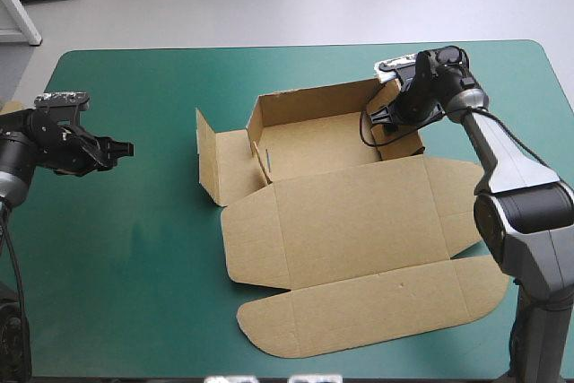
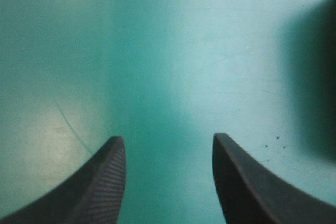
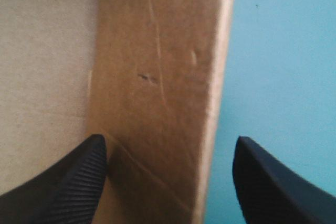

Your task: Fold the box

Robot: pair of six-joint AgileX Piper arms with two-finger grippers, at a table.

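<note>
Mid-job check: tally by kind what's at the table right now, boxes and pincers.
Box: 1
Pincers: 2 (left pincer, right pincer, both open)
Total: 3

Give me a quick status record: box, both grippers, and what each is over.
box: brown, partly formed; back wall raised, lid panels flat toward the near edge
left flap: upright, swung out from the tray
left gripper: open, over bare teal-green cover, left of the box, holding nothing
right gripper: open, fingers astride the box's right wall
</note>
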